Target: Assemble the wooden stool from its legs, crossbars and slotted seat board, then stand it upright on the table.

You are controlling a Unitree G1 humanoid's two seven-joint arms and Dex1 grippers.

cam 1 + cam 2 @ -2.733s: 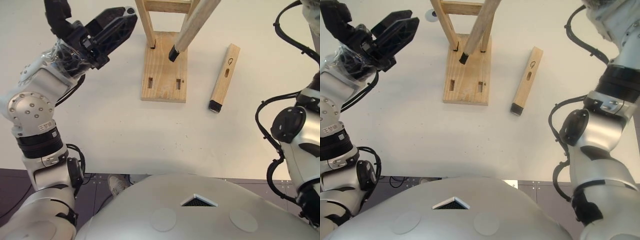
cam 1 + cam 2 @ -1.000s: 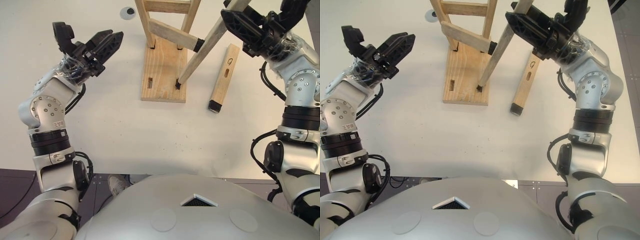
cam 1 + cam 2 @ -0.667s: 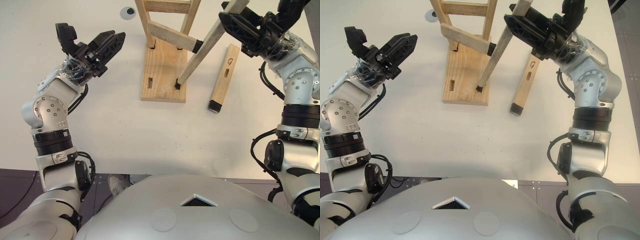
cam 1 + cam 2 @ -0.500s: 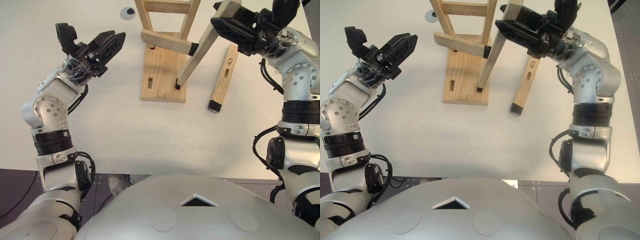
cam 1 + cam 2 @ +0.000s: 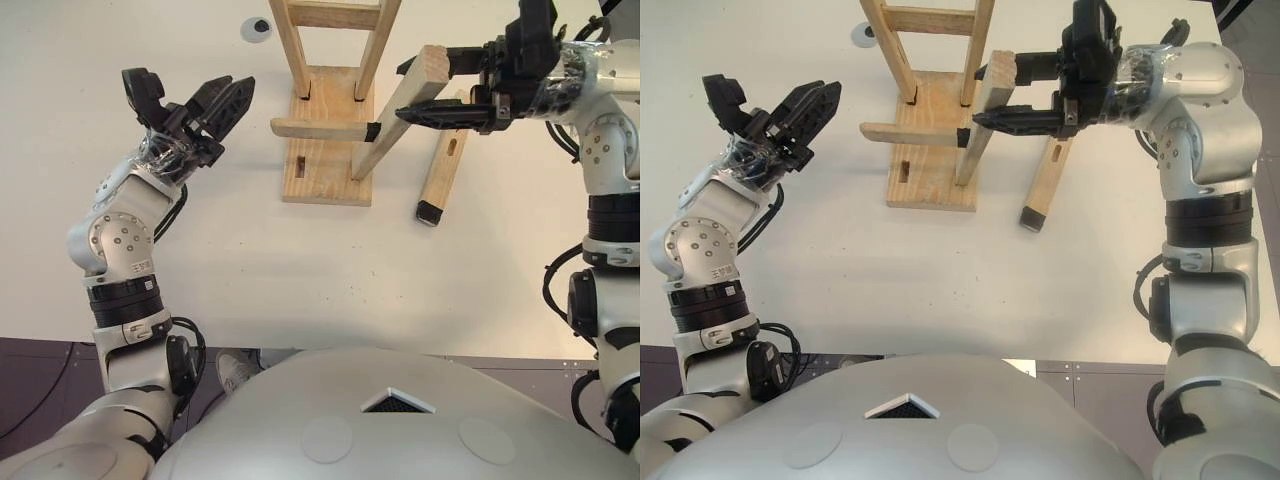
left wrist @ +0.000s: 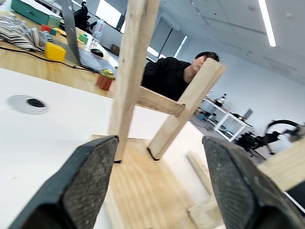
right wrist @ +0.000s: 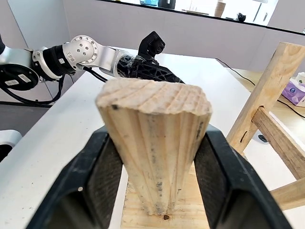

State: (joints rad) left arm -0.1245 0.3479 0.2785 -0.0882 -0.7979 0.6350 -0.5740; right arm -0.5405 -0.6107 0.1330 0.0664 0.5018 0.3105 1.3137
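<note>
Over the middle of the table (image 5: 250, 250), the right gripper (image 5: 405, 92) is clamped on the upper end of a leg (image 5: 392, 125), and that leg leans only slightly. Its foot is down at the near right slot of the seat board (image 5: 330, 188), though I can't tell if it's actually seated. A crossbar (image 5: 320, 128) sticks out sideways from it, free end hanging in the air over the board. The left gripper (image 5: 232, 95) hovers off to the side, fingers spread wide, holding nothing and touching nothing.

Here's the worry: push down out of line and the foot likely binds in the slot, or skids off across the board. Nothing is bracing that board, so a sideways shove could slide it or lever it up and rock the standing pair of legs (image 5: 297, 45) at the far slots. Swing the leg carelessly and the crossbar may knock those uprights, or work loose from its socket. The spare leg (image 5: 445, 160) lies just beside the board, close enough to get nudged.
</note>
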